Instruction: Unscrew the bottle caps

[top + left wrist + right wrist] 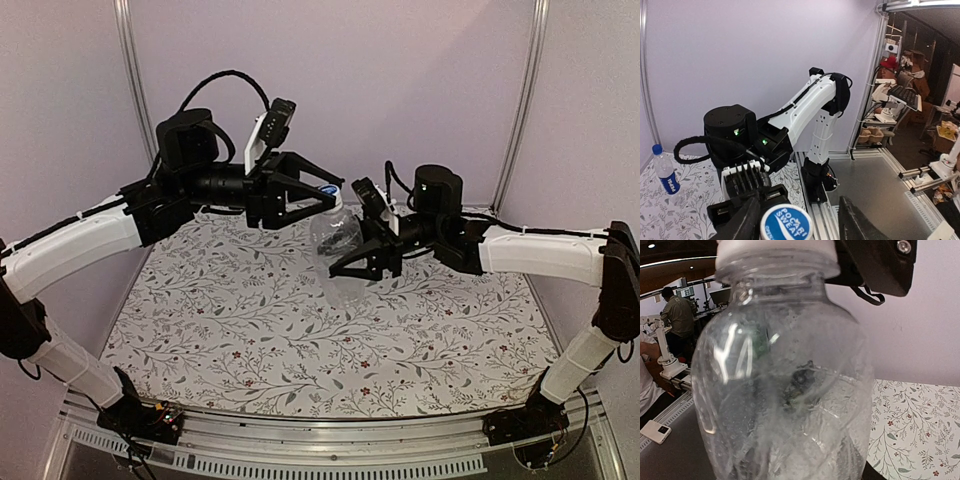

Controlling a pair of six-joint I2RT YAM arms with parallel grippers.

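Clear bottle (332, 238) sat clamped in my right pincer (346, 256) so my spread left pincer (322, 198) could straddle its cap (786, 224).

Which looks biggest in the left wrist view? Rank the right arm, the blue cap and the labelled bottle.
1. Right arm, largest by far.
2. Blue cap, being nearer the camera.
3. Labelled bottle, smallest.

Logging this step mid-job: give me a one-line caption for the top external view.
Right gripper grips the plain bottle while the open left gripper straddles its blue cap.
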